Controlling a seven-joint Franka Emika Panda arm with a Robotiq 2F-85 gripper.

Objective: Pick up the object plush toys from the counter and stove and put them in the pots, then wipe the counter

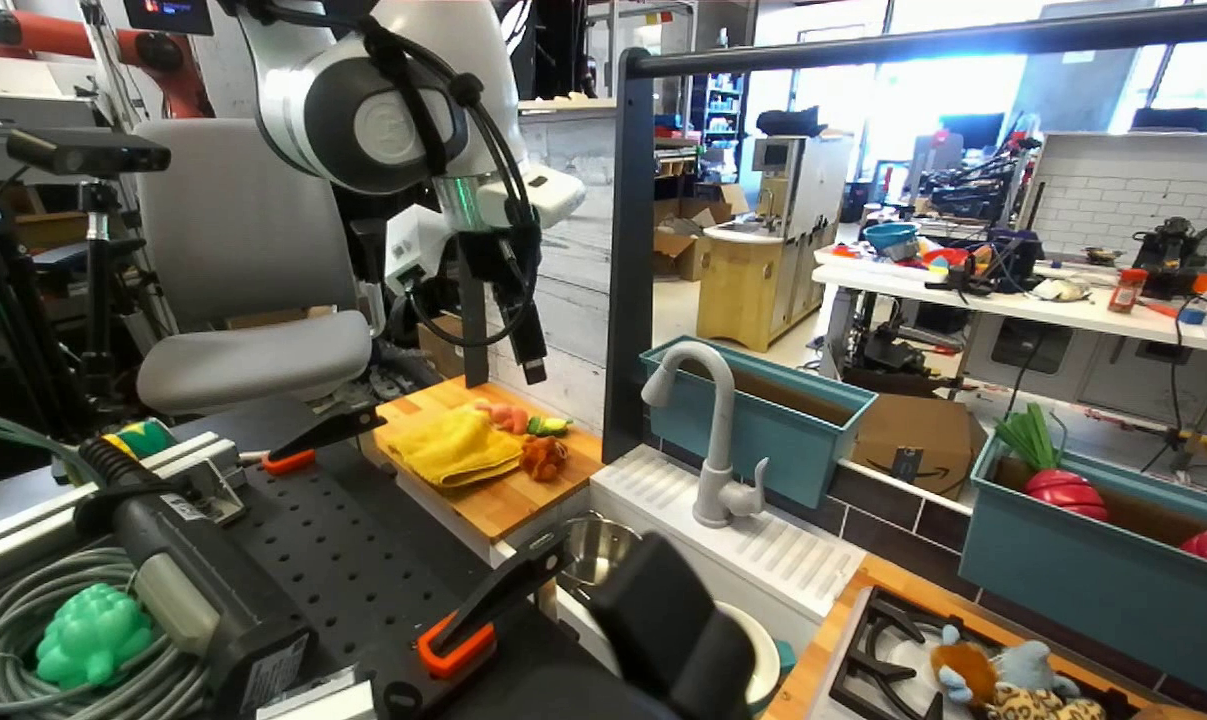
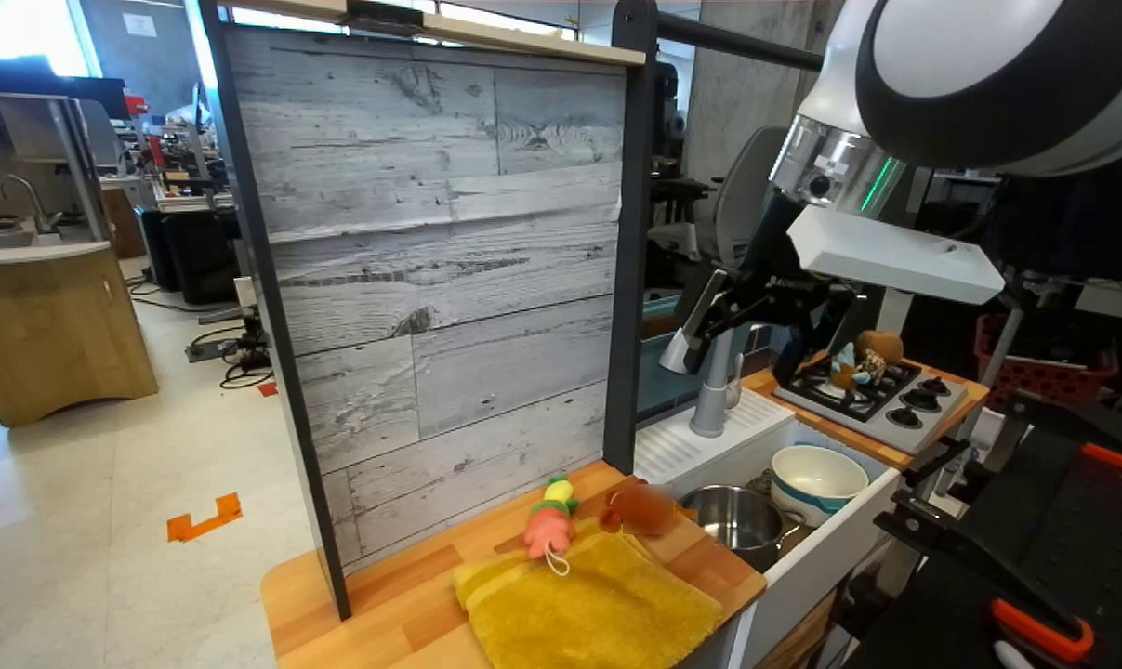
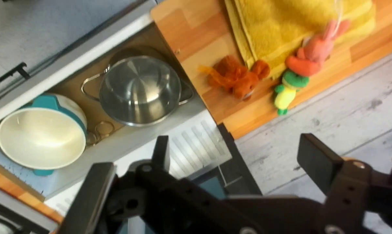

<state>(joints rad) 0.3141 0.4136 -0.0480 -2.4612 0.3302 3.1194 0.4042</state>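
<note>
several toys [image 3: 237, 79] — below fingers [image 3: 317, 162], apart

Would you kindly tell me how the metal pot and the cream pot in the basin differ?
The metal pot is shiny silver, while the cream pot is pale with teal trim. The metal pot has thin looped handles; the cream pot has broad teal tabs. The metal pot is nearer the yellow towel, the cream pot nearer the stove. Both are round, lidless and sit in the basin.

The pot [image 3: 140, 91] is silver, one plush toy [image 1: 1045, 704] leopard-spotted.
</note>
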